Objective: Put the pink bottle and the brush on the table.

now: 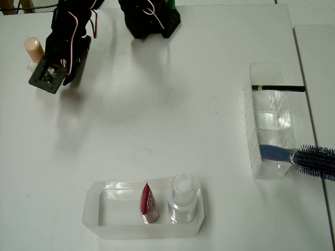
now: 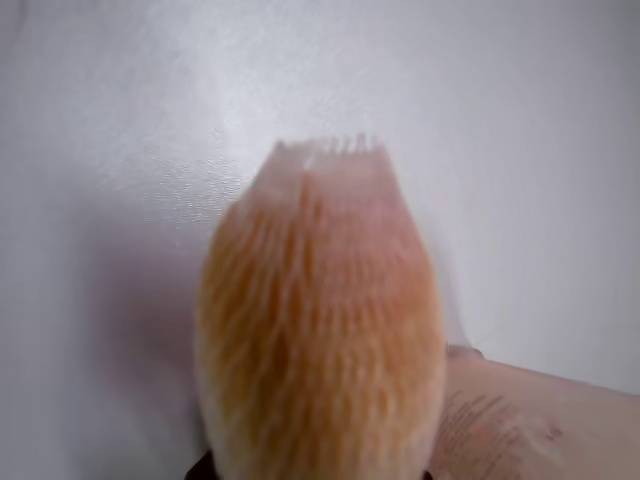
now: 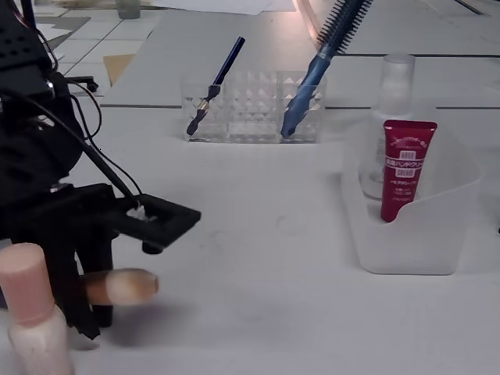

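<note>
The pink bottle [image 1: 34, 48] stands upright on the white table [image 1: 157, 120] at the far left; it also shows in the fixed view [image 3: 30, 312] and at the wrist view's lower right [image 2: 530, 420]. My gripper [image 3: 87, 287] is low over the table right beside the bottle and shut on the brush. The brush's cream bristle tip [image 3: 129, 286] pokes out sideways just above the tabletop, and the bristles [image 2: 320, 330] loom close in the wrist view. Its handle is hidden by the gripper. From overhead the black arm [image 1: 60, 52] covers the brush.
A clear organiser [image 1: 269, 123] at the right holds a thin dark pencil [image 1: 277, 88] and a blue hairbrush [image 1: 309, 156]. A translucent tray [image 1: 144, 209] near the front holds a red tube [image 1: 148, 201] and a clear bottle [image 1: 182, 194]. The arm's base [image 1: 152, 21] sits at the back.
</note>
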Motion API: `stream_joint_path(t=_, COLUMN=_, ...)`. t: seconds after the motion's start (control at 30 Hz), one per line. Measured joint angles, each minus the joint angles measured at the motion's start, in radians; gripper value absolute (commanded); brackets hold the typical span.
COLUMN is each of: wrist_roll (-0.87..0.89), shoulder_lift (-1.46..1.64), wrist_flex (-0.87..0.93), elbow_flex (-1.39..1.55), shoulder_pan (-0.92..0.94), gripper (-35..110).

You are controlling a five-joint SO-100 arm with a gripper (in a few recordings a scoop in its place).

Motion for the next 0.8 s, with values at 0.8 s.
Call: stream_joint_path(t=0.8, wrist_roll=0.015, shoulder_lift=-0.06, wrist_flex=-0.038, elbow_flex=-0.057, shoulder_pan=-0.074, gripper=16)
